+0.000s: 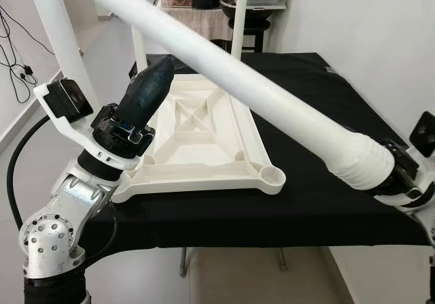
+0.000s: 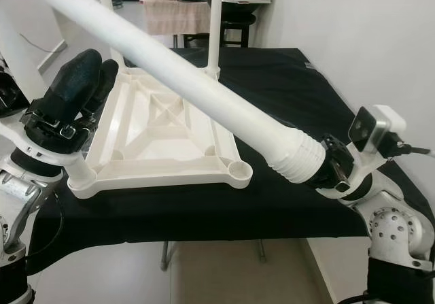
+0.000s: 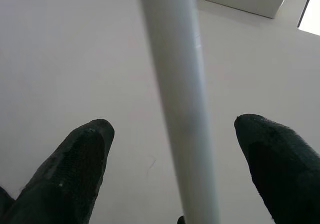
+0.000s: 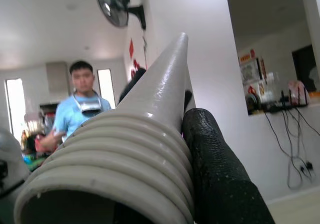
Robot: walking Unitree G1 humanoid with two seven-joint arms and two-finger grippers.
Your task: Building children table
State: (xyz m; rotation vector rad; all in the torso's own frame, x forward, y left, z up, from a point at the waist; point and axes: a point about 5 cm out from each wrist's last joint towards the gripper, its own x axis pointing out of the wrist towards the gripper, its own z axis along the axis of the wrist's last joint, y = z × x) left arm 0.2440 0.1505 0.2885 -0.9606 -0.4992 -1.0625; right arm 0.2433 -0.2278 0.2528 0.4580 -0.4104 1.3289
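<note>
Silver left arm point(image 1: 64, 212) with round screw-studded joints, a black cable looping beside it, a white bracket carrying a black camera box. Left fingers point(image 1: 148, 90) long, black, rough-textured. Right arm point(image 2: 387, 219) silver too, white bracket, thin black cable.

An upside-down white plastic tabletop point(image 1: 204, 137) lies on a black-clothed table point(image 1: 319, 181), toward its left and front edges. White legs stand from the tabletop's left and far corners. The left gripper point(image 1: 146, 93) sits at the front-left corner, beside one leg point(image 3: 177, 108). A long white leg point(image 2: 204, 90) slants above the tabletop, its ribbed end held by the right gripper point(image 2: 329, 168) over the table's front-right corner.
</note>
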